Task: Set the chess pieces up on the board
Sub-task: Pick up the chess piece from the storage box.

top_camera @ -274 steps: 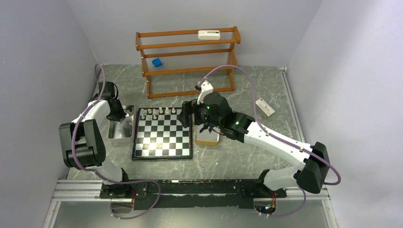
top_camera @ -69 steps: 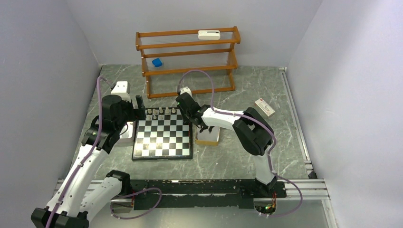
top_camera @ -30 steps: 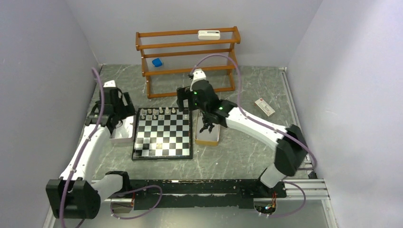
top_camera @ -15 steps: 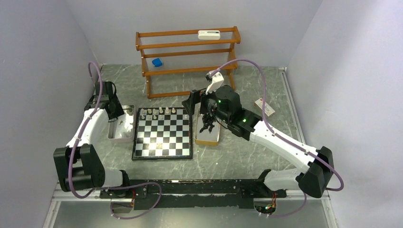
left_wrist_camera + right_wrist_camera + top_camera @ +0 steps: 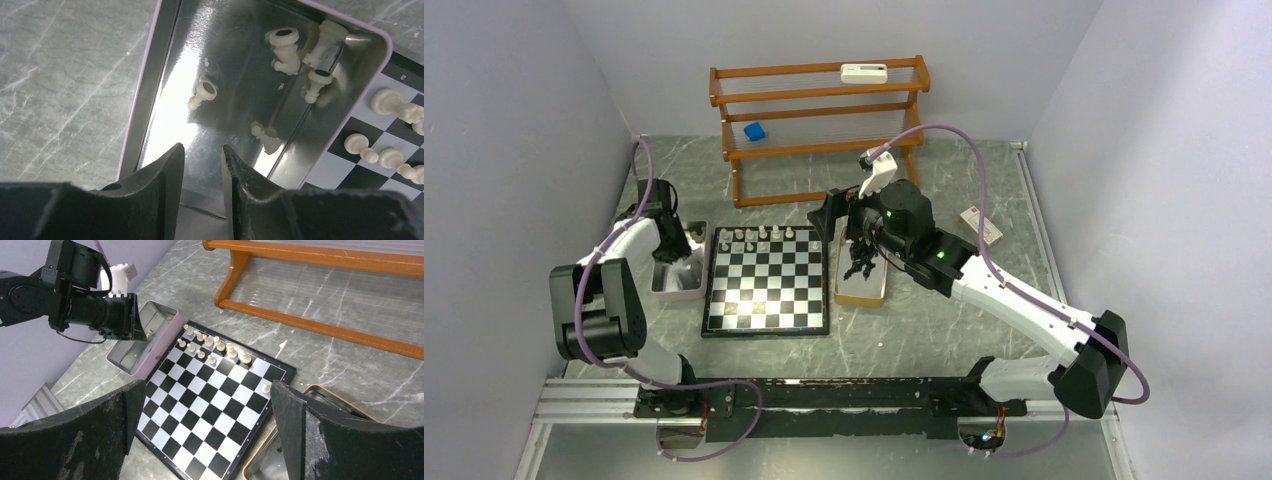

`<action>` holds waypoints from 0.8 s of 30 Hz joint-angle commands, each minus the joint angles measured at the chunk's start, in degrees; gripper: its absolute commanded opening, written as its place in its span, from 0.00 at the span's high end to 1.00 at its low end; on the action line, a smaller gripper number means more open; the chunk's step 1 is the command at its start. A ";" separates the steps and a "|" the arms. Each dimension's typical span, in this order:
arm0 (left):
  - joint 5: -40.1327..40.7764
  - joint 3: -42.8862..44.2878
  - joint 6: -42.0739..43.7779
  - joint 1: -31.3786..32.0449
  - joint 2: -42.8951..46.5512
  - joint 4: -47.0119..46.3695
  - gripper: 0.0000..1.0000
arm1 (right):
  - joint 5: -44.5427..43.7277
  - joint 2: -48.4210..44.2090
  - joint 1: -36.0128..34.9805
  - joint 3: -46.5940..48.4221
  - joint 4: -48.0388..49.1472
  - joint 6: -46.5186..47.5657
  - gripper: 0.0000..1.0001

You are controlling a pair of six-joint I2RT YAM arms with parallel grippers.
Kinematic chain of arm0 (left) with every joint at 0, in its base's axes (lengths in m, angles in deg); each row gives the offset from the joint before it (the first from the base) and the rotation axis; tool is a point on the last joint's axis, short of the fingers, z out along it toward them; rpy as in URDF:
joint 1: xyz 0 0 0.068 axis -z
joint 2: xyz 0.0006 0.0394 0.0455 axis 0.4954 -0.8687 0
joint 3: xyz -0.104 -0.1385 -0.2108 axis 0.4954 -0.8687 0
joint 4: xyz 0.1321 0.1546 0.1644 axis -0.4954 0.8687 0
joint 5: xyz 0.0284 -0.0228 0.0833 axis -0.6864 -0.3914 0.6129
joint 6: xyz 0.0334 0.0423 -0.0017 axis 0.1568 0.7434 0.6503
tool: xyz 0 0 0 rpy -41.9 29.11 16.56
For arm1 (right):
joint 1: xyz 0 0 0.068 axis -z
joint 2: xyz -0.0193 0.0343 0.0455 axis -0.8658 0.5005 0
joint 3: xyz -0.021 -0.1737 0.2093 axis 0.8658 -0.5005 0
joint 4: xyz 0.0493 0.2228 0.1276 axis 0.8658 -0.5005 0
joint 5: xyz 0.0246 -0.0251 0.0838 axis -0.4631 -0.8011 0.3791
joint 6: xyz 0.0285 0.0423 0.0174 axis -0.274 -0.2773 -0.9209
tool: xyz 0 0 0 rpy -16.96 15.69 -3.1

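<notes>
The board (image 5: 769,300) lies flat on the counter, with cream pieces (image 5: 759,236) standing mostly along its far rows. Most other squares are bare, so setup is judged to be at an early stage. A metal tray (image 5: 235,60) sits against the left edge of the board and contains several loose cream pieces. The left gripper (image 5: 202,146) hangs over this tray, pointing down, and is the nearer of the two to these pieces. Its jaws stand a narrow gap apart; the tray floor shows through the gap, and nothing is held or touched. The closest candidate is a pawn (image 5: 202,94) lying on its side directly ahead of the gap, in the half of the tray away from the board. Its long axis runs diagonally to the line on which the jaws close, so a wrist turn is probably required before a grasp. The right gripper (image 5: 207,390) hovers above the right edge of the board, beside a second tray (image 5: 864,293), with its jaws fully spread and empty.
</notes>
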State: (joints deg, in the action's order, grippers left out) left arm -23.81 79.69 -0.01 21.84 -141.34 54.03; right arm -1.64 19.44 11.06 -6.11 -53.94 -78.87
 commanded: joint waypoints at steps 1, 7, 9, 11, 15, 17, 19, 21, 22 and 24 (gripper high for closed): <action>-2.50 2.69 1.55 -1.72 -2.21 -1.22 0.61 | -0.85 -0.07 0.04 0.47 1.49 0.23 0.00; -4.06 2.74 2.33 -2.78 -2.19 -1.80 0.62 | -0.57 -0.29 0.11 0.06 1.97 0.06 0.00; -4.29 2.84 2.56 -2.97 -2.35 -2.00 0.62 | -0.56 -0.22 0.09 -0.05 1.89 0.02 0.00; -4.29 3.41 2.80 -2.95 -3.24 -1.94 0.62 | -0.40 -0.17 0.08 0.03 1.81 -0.13 0.00; -4.72 4.57 3.36 -2.95 -5.01 -1.55 0.64 | -0.60 -0.48 0.04 0.12 1.89 -0.04 0.00; -4.83 4.34 3.43 -2.95 -5.07 -1.89 0.64 | -0.66 -0.66 0.04 0.05 1.97 0.03 0.00; -5.17 4.37 3.70 -3.03 -5.22 -2.16 0.64 | -0.82 -0.87 0.06 -0.13 2.10 0.08 0.00; -5.18 4.61 3.87 -2.99 -5.69 -2.31 0.63 | -0.97 -1.03 0.08 -0.35 2.14 0.13 0.00; -5.18 4.84 3.86 -3.01 -6.02 -2.43 0.62 | -1.08 -1.06 0.10 -0.40 2.23 0.13 0.00; -5.78 5.16 3.93 -3.02 -6.81 -2.50 0.61 | -1.27 -1.20 0.12 -0.57 2.24 0.19 0.00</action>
State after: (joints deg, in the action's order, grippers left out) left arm -27.50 82.75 2.90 19.39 -146.92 53.02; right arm -1.66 19.47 11.06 -6.13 -53.92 -78.89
